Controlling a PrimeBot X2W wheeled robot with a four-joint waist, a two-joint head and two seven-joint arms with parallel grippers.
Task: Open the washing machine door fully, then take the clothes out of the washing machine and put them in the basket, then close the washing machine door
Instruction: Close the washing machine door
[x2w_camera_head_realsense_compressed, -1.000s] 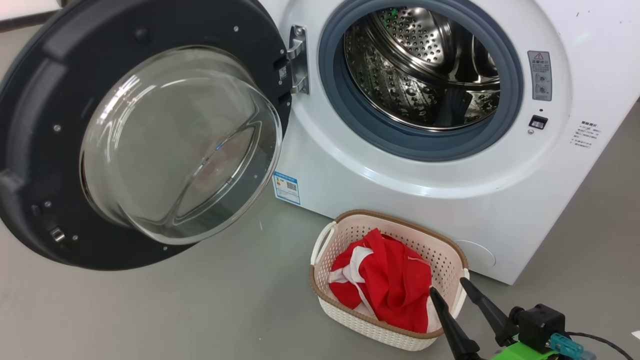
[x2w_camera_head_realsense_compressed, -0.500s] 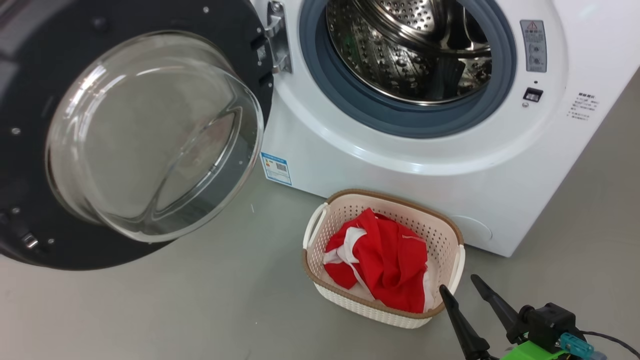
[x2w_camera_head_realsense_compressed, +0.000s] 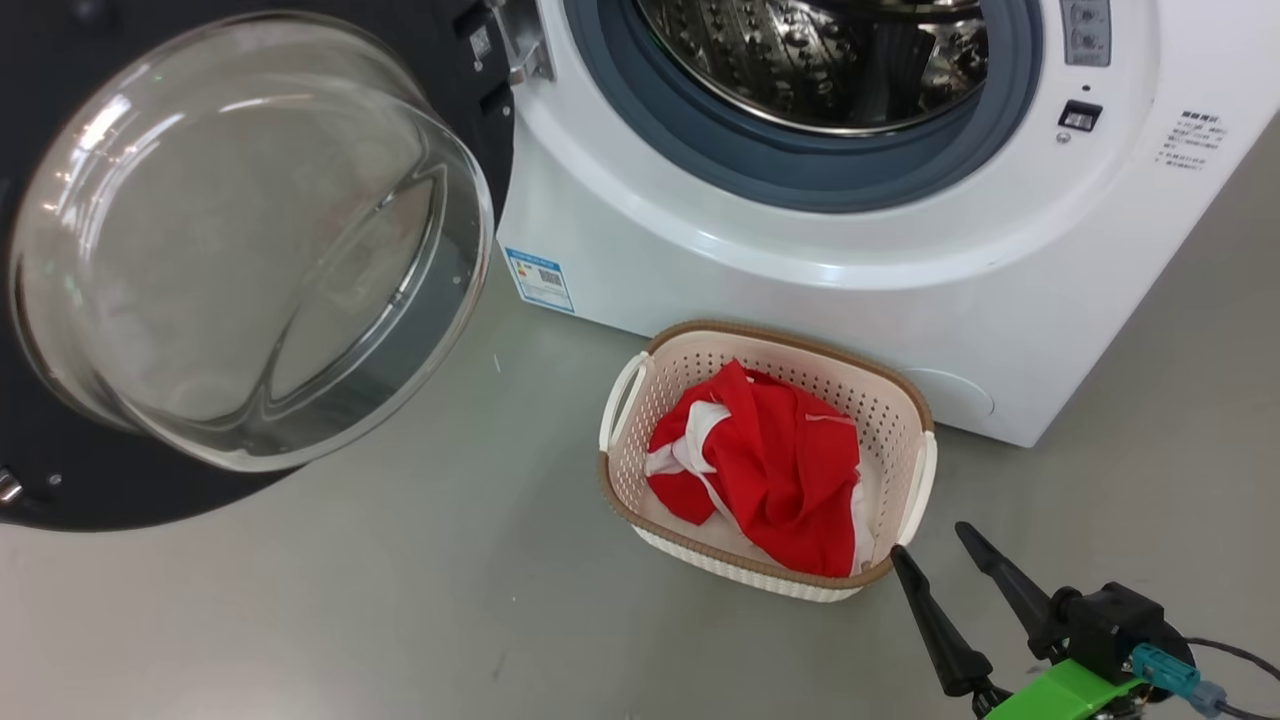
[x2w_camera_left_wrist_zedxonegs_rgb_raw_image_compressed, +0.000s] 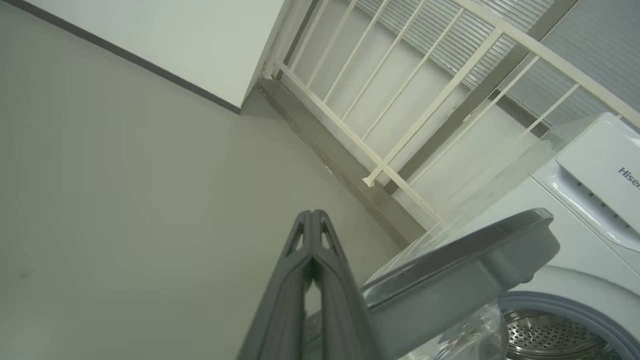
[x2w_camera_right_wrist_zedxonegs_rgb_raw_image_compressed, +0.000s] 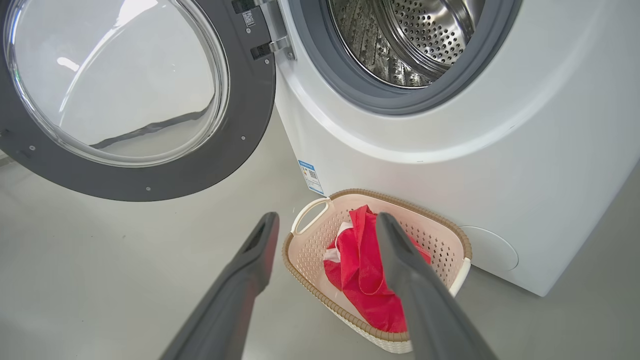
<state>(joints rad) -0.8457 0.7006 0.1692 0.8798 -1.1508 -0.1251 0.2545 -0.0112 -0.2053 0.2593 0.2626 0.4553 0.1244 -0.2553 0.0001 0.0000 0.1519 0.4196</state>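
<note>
The washing machine (x2w_camera_head_realsense_compressed: 800, 270) (x2w_camera_right_wrist_zedxonegs_rgb_raw_image_compressed: 450, 150) stands with its steel drum (x2w_camera_head_realsense_compressed: 810, 60) (x2w_camera_right_wrist_zedxonegs_rgb_raw_image_compressed: 405, 40) showing. The washing machine door (x2w_camera_head_realsense_compressed: 240, 250) (x2w_camera_right_wrist_zedxonegs_rgb_raw_image_compressed: 125, 95) is swung wide open to the left, glass bowl facing me. The red clothes (x2w_camera_head_realsense_compressed: 770, 470) (x2w_camera_right_wrist_zedxonegs_rgb_raw_image_compressed: 365, 270) lie bunched in the cream basket (x2w_camera_head_realsense_compressed: 625, 500) (x2w_camera_right_wrist_zedxonegs_rgb_raw_image_compressed: 300, 255) on the floor in front of the machine. My right gripper (x2w_camera_head_realsense_compressed: 935, 545) (x2w_camera_right_wrist_zedxonegs_rgb_raw_image_compressed: 325, 220) is open and empty, just right of the basket's near corner. My left gripper (x2w_camera_left_wrist_zedxonegs_rgb_raw_image_compressed: 311, 217) is shut on nothing, raised beside the door's edge (x2w_camera_left_wrist_zedxonegs_rgb_raw_image_compressed: 460, 270).
Grey floor (x2w_camera_head_realsense_compressed: 350, 600) spreads left of and in front of the basket. In the left wrist view a cream railing (x2w_camera_left_wrist_zedxonegs_rgb_raw_image_compressed: 400, 100) and a white wall (x2w_camera_left_wrist_zedxonegs_rgb_raw_image_compressed: 150, 30) stand behind the machine.
The head camera has tilted down, so machine, door and basket sit higher in the picture. My right gripper has drawn back from over the basket's near corner to just outside it, still open.
</note>
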